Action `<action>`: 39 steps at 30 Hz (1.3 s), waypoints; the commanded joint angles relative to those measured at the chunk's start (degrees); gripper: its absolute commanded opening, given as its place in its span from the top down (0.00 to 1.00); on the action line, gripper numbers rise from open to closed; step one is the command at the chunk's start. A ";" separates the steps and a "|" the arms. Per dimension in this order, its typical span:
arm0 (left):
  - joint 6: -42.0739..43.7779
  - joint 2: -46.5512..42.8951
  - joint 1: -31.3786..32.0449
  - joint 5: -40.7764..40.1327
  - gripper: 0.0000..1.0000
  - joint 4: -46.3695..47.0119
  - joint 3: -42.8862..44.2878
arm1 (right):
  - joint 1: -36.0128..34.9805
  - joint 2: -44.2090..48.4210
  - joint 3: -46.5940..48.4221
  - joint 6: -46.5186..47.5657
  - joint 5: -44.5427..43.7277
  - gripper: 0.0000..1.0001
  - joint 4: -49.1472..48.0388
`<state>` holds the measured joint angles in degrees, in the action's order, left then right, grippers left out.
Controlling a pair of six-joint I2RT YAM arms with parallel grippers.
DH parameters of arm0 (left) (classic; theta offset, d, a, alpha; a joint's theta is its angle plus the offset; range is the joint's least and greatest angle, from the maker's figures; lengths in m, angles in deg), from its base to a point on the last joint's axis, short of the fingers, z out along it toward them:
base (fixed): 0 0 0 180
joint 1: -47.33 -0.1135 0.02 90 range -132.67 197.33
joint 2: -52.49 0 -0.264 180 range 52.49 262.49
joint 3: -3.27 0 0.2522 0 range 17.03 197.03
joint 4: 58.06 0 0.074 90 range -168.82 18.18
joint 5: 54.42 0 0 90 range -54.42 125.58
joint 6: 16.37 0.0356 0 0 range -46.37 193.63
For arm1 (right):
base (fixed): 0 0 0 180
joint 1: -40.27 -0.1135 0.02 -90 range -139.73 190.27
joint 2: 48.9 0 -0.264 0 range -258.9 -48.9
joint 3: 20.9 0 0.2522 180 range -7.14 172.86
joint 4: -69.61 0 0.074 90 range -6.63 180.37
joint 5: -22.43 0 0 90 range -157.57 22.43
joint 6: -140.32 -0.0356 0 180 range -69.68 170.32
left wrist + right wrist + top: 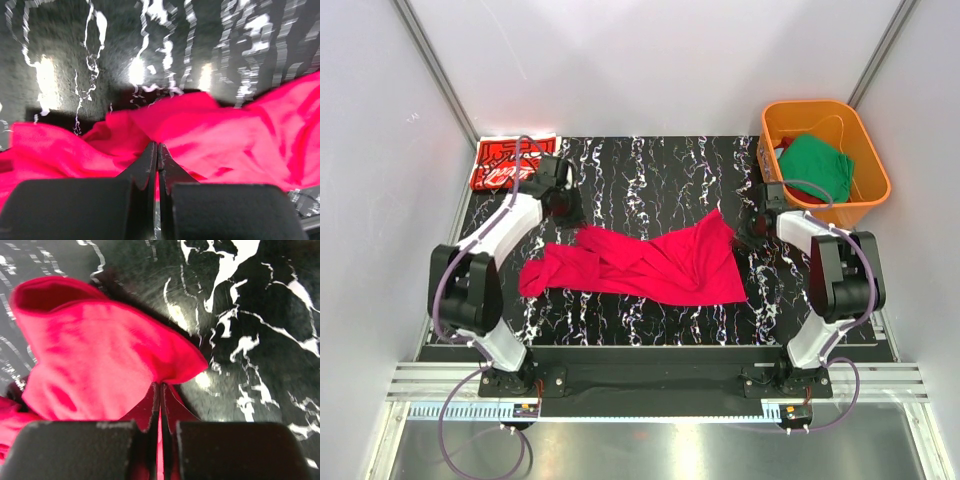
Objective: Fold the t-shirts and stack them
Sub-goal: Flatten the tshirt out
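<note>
Crimson tee (660,268), pinched in my left tool (157,149) and right tool (160,386), lies unfolded; printed tee (500,165) looks folded, green tee (817,165) waits.

The crimson t-shirt (660,265) is soft matt cloth, the marbled table (650,170) glossy, the orange tub (810,106) smooth plastic.

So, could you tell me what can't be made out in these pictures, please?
Top view: red item in the tub, mostly under the green shirt.
Top view: printed shirt, design too small; a cable crosses it.
Left wrist: crimson shirt, blurred, cut off at both sides.
</note>
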<state>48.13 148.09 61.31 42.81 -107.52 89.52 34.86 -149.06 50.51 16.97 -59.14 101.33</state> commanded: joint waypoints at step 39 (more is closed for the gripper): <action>11.00 -54.19 -4.31 1.74 1.00 0.99 42.74 | 0.31 57.26 29.10 3.46 12.67 1.00 7.53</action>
<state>57.33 94.84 56.74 42.72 -111.13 131.84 35.04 -94.76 77.77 20.56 -49.88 109.77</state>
